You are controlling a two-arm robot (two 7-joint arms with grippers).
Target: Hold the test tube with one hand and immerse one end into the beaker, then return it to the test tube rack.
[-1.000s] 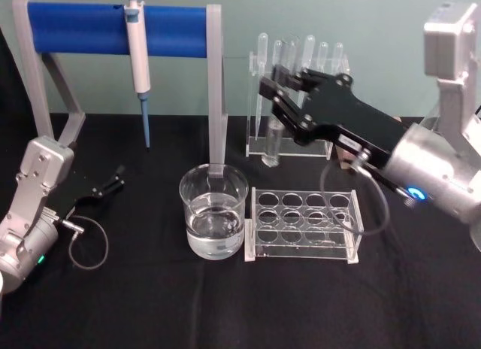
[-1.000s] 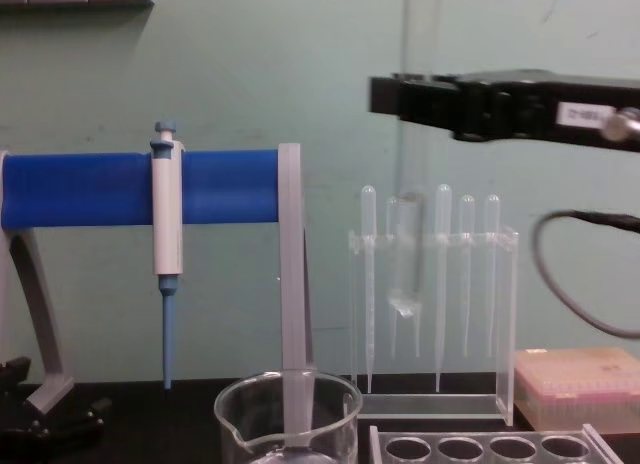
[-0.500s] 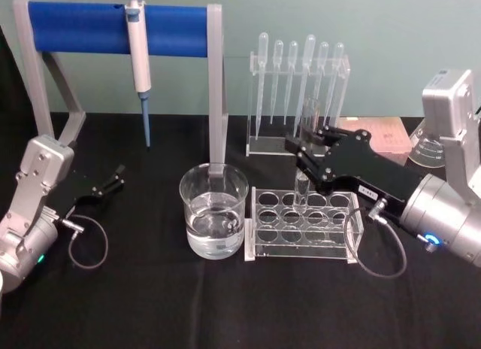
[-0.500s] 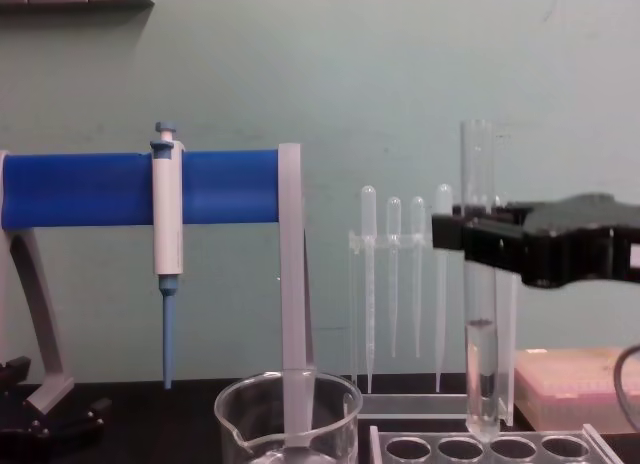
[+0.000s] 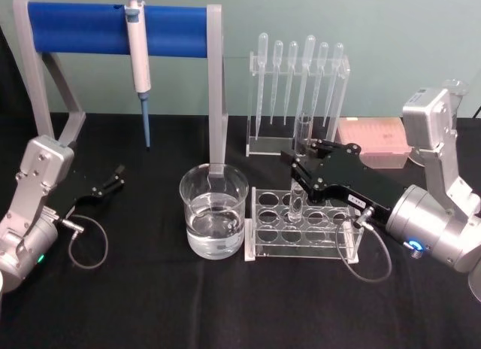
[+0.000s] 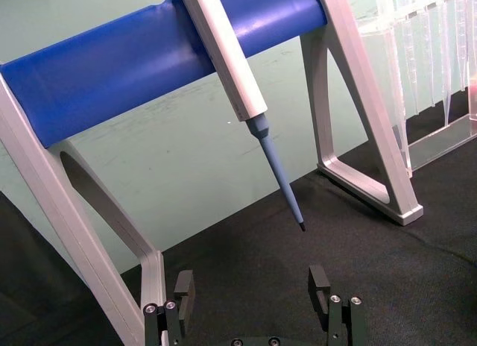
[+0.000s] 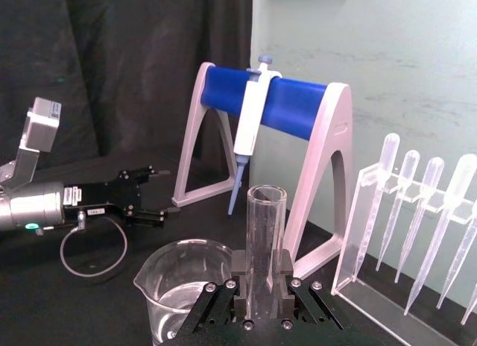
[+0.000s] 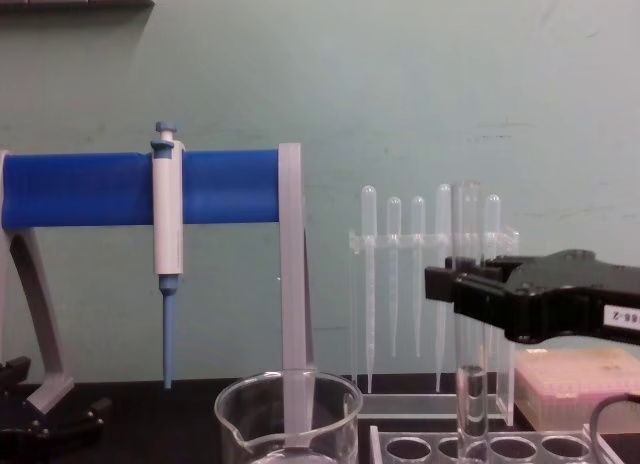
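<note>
— Where is the long clear glass test tube (image 5: 300, 168) at this moment?

— Upright, clamped in the black blocky right end effector (image 5: 299, 165), with its rounded bottom down in a back-row hole of the clear holed plastic rack (image 5: 304, 223). From the chest view the tube (image 8: 472, 324) passes through the jaws and reaches down into the rack (image 8: 490, 446).

— And the wide clear glass beaker (image 5: 213, 210)?

— It stands on the black worktop (image 5: 188, 304) just to the left of the rack, with water in its lower part. The tube is apart from it.

— What about the other arm?

— The left end effector (image 5: 110, 180) rests low over the worktop at the far left, fingers spread and gripping nothing, near the foot of the grey stand with the blue bar (image 5: 113, 29). A blue-and-white pipettor (image 5: 137, 59) hangs from that bar, and thin plastic pipettes (image 5: 301, 74) hang in a clear holder behind the rack.
</note>
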